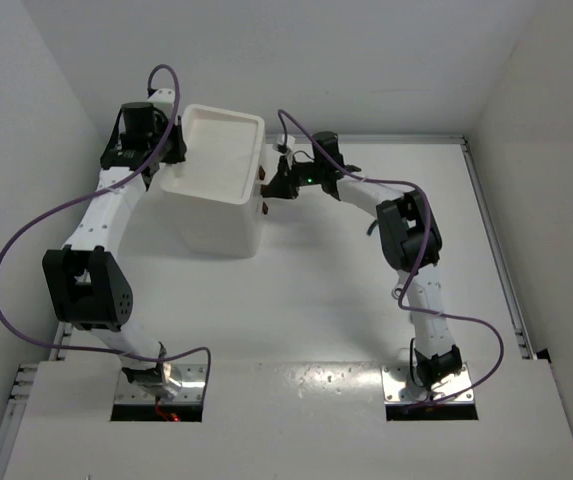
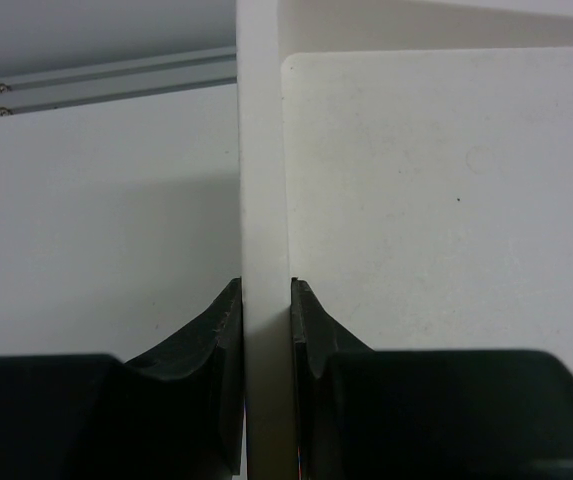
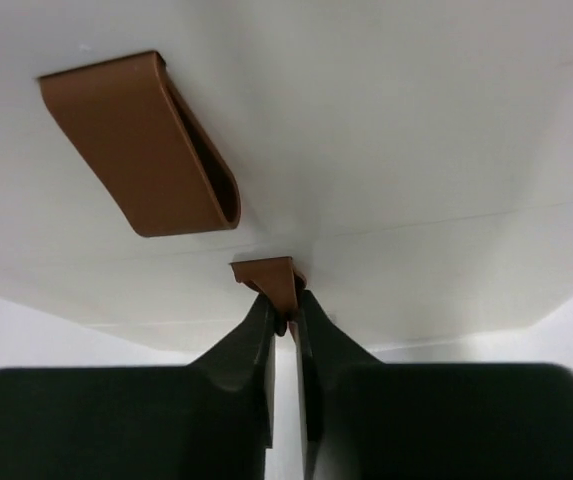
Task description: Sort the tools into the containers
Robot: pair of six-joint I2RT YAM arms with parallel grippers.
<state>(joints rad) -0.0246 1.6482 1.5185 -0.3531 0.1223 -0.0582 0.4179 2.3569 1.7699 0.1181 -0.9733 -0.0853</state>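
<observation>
The white cabinet [image 1: 216, 215] stands at the back left of the table, its shallow tray top [image 1: 224, 118] bare. My left gripper [image 1: 174, 148] is shut on the tray's left rim; in the left wrist view the fingers [image 2: 311, 330] clamp the white rim wall [image 2: 262, 150]. My right gripper [image 1: 269, 185] is at the cabinet's right face, shut on a small dark red drawer handle [image 3: 271, 275]. A second handle [image 3: 141, 145] sits free on the neighbouring drawer front [image 3: 416, 150]. Parts of tools are in view on the table, beside and under my right arm.
An aluminium rail [image 1: 486, 230] runs along the table's right edge and another along the back [image 2: 106, 85]. White walls close in the back and sides. Purple cables [image 1: 26, 240] loop beside both arms.
</observation>
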